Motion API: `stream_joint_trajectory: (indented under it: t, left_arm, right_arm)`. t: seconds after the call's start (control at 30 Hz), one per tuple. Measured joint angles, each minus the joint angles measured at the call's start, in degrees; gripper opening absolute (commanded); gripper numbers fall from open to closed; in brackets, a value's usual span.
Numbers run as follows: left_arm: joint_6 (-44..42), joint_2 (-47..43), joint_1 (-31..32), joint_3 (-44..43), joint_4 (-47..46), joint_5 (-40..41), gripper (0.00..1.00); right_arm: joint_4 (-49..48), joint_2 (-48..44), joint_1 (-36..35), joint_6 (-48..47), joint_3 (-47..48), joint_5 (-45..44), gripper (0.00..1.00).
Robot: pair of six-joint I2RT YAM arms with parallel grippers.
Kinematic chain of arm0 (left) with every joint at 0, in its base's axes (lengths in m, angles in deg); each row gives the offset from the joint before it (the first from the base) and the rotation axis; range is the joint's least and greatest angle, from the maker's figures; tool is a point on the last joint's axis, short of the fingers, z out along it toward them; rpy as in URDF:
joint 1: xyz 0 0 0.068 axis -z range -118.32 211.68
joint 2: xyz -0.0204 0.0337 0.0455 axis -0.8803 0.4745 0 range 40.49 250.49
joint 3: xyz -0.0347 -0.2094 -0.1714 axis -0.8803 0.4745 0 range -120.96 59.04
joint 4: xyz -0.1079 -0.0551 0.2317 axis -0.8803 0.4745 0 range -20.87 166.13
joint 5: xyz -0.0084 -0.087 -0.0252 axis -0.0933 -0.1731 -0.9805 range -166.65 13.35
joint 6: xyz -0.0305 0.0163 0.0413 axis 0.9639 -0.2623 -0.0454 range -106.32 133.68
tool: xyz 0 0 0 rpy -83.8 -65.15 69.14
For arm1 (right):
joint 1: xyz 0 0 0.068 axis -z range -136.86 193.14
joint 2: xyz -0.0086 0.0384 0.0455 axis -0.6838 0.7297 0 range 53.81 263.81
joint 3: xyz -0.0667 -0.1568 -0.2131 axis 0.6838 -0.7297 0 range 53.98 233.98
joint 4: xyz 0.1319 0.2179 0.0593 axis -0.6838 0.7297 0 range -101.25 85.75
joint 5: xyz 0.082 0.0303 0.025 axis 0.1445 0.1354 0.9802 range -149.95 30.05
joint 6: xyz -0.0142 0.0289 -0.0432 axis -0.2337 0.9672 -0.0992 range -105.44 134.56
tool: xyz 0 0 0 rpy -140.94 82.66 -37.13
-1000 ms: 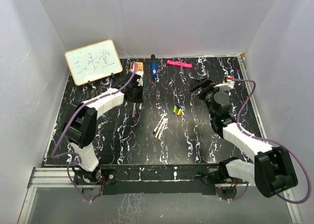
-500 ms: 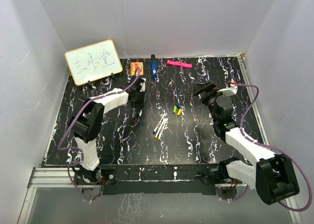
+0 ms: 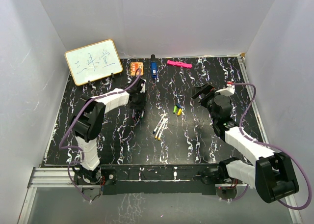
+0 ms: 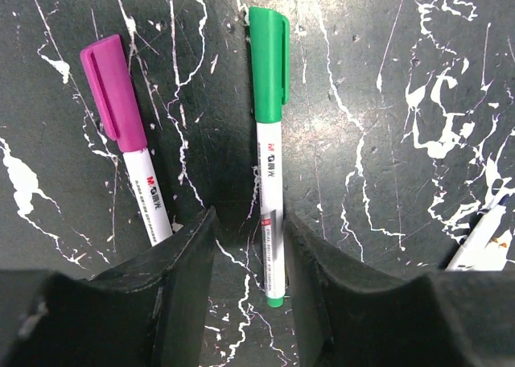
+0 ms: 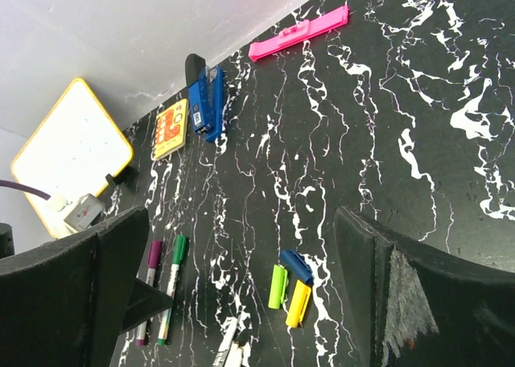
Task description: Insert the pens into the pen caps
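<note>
In the left wrist view a green-capped pen [image 4: 269, 142] and a magenta-capped pen [image 4: 125, 134] lie side by side on the black marbled table. My left gripper [image 4: 249, 254] is open just above the table, its fingers either side of the green pen's lower end. In the top view it [image 3: 136, 108] is left of centre. Loose pen caps lie mid-table: light green [image 5: 278, 286], blue [image 5: 296, 266] and yellow [image 5: 298, 303]. A few uncapped white pens [image 3: 160, 127] lie nearer me. My right gripper [image 3: 203, 92] is wide open and empty, right of the caps.
A whiteboard [image 3: 93, 62] leans at the back left. An orange card [image 3: 137, 66], a dark blue chunky object [image 3: 153, 69] and a pink bar [image 3: 179, 64] lie along the back edge. White walls enclose the table on three sides.
My left gripper has moved from near the orange card toward me, down over the two capped pens. My right gripper has shifted a little to the right.
</note>
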State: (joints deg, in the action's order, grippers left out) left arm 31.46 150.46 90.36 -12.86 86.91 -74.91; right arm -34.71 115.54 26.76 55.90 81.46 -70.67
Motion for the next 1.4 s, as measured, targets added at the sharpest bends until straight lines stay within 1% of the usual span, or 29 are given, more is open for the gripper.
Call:
stream_joint_trajectory:
  t: [0.3,0.5,0.63,0.77,0.8,0.83,0.9,0.93,0.97,1.0,1.07,1.13,1.17,1.2,1.4]
  left_arm:
    - [0.02,-0.7,0.02,-0.22,0.11,-0.31,0.42]
    - [-0.11,-5.84,0.61,-0.46,-0.39,-1.81,0.42]
    - [-1.14,-9.18,3.02,-0.74,-1.33,-2.58,0.41]
    - [-2.91,-10.03,7.74,-0.74,-1.05,-2.91,0.42]
    - [-3.34,-10.01,9.03,-0.66,-0.79,-2.86,0.43]
    - [-3.74,-10.03,10.08,-0.46,-0.59,-2.78,0.43]
    - [-4.42,-10.01,12.31,0.13,0.22,-2.62,0.44]
    - [-4.57,-10.01,13.07,0.61,0.33,-2.64,0.44]
    - [-4.76,-10.01,13.77,1.2,0.63,-2.62,0.44]
    - [-4.96,-10.01,14.19,1.92,0.76,-2.6,0.45]
    - [-5.18,-10.01,14.27,3.19,1.75,-2.56,0.45]
    - [-5.27,-10.01,14.23,3.91,2.47,-2.43,0.46]
    - [-5.33,-10.01,14.23,4.2,2.71,-2.32,0.46]
    - [-5.38,-10.01,14.21,4.37,2.93,-2.19,0.46]
    - [-5.86,-10.01,14.43,4.52,3.26,-2.16,0.46]
  right_arm:
    - [1.01,0.31,0.0,-1.01,0.0,0.13,0.98]
    - [1.27,1.42,0.0,-0.94,0.2,-0.7,0.98]
    - [2.97,2.36,0.0,-0.79,0.61,-1.73,0.98]
    - [3.76,2.4,0.0,-1.05,0.63,-2.01,0.97]
    - [3.76,2.4,0.0,-1.22,0.63,-2.03,0.95]
    - [3.76,2.43,0.0,-1.38,0.63,-2.03,0.9]
    - [3.78,2.8,0.0,-2.05,0.7,-2.25,0.74]
    - [3.8,3.13,0.0,-2.34,0.81,-2.34,0.57]
    - [3.82,3.69,0.0,-2.49,0.94,-2.45,0.43]
    - [3.89,4.31,0.0,-2.86,1.07,-2.47,0.36]
    - [3.98,5.31,0.0,-3.04,1.14,-2.38,0.27]
    - [4.0,5.86,0.0,-2.78,1.14,-2.43,0.1]
    - [3.96,5.97,0.02,-2.67,1.14,-2.4,0.03]
    - [3.85,5.99,0.07,-2.58,1.14,-2.34,0.0]
    - [0.17,6.16,2.21,-1.53,0.74,1.68,0.0]
